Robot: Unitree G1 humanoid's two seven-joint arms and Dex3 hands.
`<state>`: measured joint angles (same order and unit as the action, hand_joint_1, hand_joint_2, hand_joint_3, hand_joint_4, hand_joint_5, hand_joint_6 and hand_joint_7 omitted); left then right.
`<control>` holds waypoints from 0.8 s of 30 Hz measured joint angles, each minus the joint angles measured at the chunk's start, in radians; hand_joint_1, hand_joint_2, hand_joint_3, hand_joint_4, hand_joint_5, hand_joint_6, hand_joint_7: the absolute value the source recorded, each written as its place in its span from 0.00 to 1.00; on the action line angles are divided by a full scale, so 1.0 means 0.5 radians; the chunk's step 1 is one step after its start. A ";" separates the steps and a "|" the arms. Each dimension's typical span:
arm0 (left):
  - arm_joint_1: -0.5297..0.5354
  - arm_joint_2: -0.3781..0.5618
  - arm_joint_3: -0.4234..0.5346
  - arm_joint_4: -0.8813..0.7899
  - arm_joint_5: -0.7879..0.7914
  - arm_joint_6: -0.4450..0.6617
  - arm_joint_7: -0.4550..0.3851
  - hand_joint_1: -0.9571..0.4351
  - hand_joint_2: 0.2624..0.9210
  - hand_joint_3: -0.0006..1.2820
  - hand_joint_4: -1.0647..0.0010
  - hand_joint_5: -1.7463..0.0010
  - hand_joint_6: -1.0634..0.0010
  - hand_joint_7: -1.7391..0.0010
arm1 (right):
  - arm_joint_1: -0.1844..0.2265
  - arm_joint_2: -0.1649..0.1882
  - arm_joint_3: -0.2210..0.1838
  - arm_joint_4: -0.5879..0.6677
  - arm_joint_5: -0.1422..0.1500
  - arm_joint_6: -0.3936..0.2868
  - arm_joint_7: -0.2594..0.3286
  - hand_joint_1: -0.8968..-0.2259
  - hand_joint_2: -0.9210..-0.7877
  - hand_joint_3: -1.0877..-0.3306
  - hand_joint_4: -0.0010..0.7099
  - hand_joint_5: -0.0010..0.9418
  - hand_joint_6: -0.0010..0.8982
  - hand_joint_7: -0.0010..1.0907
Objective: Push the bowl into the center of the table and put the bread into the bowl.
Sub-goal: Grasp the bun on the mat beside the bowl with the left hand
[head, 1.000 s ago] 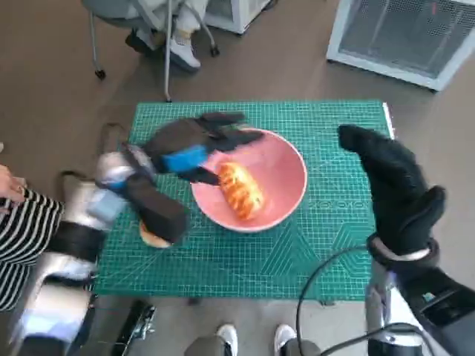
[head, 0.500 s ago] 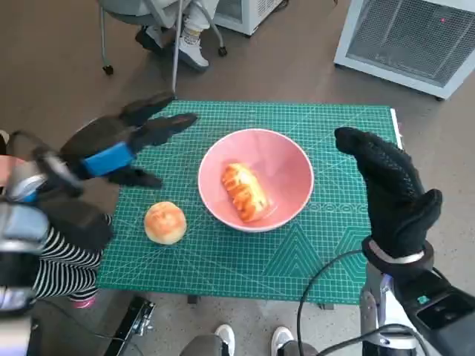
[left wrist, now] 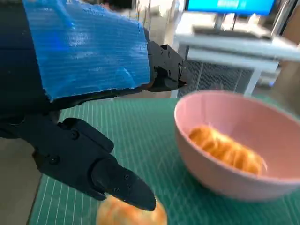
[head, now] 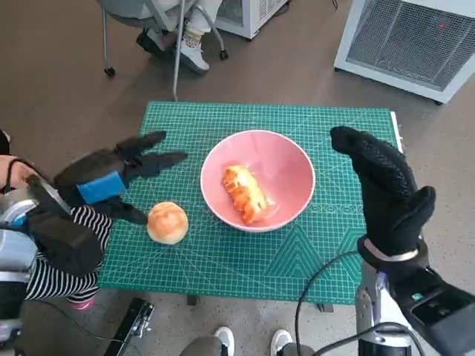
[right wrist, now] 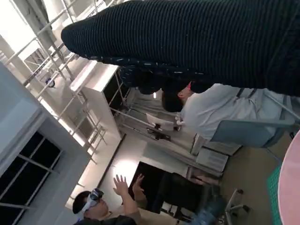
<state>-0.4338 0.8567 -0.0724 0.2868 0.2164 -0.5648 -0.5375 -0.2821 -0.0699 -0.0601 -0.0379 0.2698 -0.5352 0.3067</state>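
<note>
At the left edge of the head view a person's black-and-white striped sleeve (head: 63,263) shows under the robot's pale left forearm. The left hand (head: 111,182), black with blue tape over its back, hovers above the left side of the green gridded cutting mat (head: 223,259) that covers the small table; its fingers (head: 159,159) are spread apart and hold nothing, which the left wrist view bears out. Just beside that hand, towards the near edge of the mat, lies a round golden bread roll (head: 167,222), apart from the fingers. To its right, about mid-table, stands the pink round bowl (head: 297,159), and inside it rests a long glazed braided bread (head: 245,193), lying on a slant across the bottom. Further right, the right hand (head: 386,189) in its black knitted glove is raised over the right edge of the mat, well apart from the bowl; it seems to be held flat with the fingers extended and nothing in it, though the right wrist view shows the glove only as a dark band across the top. Beyond the table, a seated person's feet (head: 191,50) rest by chair legs.
</note>
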 measured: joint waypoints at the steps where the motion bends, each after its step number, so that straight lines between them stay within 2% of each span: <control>1: 0.010 0.000 0.002 -0.012 -0.001 0.024 -0.016 0.43 0.68 0.00 0.96 0.99 0.73 0.98 | -0.008 -0.001 0.000 0.011 0.002 -0.004 0.005 0.31 0.00 0.53 0.20 0.01 0.07 0.40; 11: 0.068 -0.005 -0.015 -0.079 0.074 0.179 -0.073 0.44 0.69 0.00 0.95 1.00 0.74 0.99 | -0.050 -0.019 0.000 0.083 0.033 -0.022 0.093 0.32 0.00 0.53 0.21 0.01 0.07 0.40; 16: 0.072 -0.053 -0.079 -0.064 0.144 0.226 -0.073 0.46 0.70 0.00 0.94 1.00 0.74 0.99 | -0.078 -0.027 -0.003 0.103 0.084 -0.022 0.138 0.32 0.00 0.53 0.20 0.01 0.07 0.40; 24: 0.039 -0.196 -0.237 0.202 0.262 0.235 -0.053 0.52 0.71 0.00 0.93 1.00 0.72 0.99 | -0.094 -0.034 -0.002 0.110 0.084 -0.021 0.153 0.32 0.00 0.53 0.20 0.00 0.07 0.40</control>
<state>-0.4145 0.7585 -0.1906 0.3876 0.3476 -0.4471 -0.5642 -0.3289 -0.0869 -0.0610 0.0170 0.3116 -0.5458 0.3831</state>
